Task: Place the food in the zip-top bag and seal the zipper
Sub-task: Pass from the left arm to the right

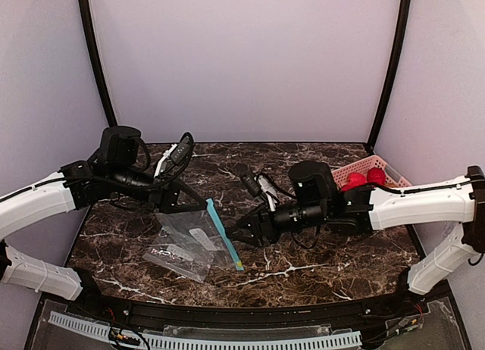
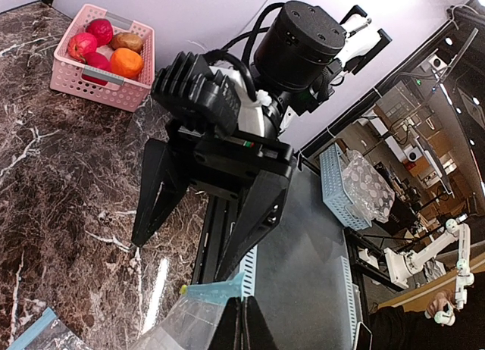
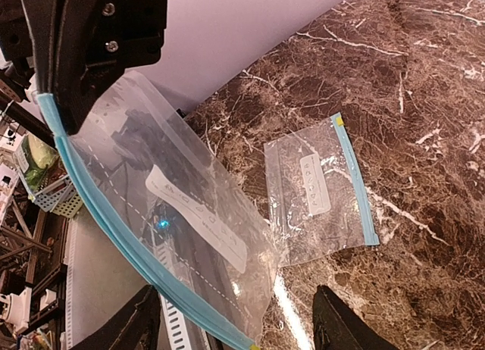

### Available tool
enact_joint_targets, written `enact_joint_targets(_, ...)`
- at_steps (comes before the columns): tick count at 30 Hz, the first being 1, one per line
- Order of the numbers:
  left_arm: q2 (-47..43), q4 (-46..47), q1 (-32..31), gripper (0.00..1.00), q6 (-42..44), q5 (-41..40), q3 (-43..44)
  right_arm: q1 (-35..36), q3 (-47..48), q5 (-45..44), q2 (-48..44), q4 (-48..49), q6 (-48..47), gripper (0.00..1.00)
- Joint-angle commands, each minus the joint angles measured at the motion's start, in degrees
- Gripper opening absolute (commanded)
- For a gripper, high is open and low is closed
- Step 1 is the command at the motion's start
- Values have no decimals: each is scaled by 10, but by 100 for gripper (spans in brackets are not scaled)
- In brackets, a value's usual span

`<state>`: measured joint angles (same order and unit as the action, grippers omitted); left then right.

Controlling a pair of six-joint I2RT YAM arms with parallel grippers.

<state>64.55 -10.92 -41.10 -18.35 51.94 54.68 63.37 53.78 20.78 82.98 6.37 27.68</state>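
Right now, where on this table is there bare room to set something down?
Bare marble table lies front right, between the right hand and the near edge, and at back centre, behind both hands. It is crowded left of centre, where the left hand holds the zip-top bag by a second bag. The pink basket fills the back right corner.

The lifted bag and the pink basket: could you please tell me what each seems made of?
The lifted bag looks like thin, glossy clear plastic film: things show through it and it creases. The basket looks like stiff, matte pink plastic, moulded with small holes.
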Motion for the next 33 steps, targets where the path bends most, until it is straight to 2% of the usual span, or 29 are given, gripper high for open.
enact_joint_targets(1,0,-19,-3,1,16,11,14,2,-6,-15,-29,15,-5,67)
enact_joint_targets(33,1,-14,-2,1,10,14,12,3,18,9,18,4,-17,64)
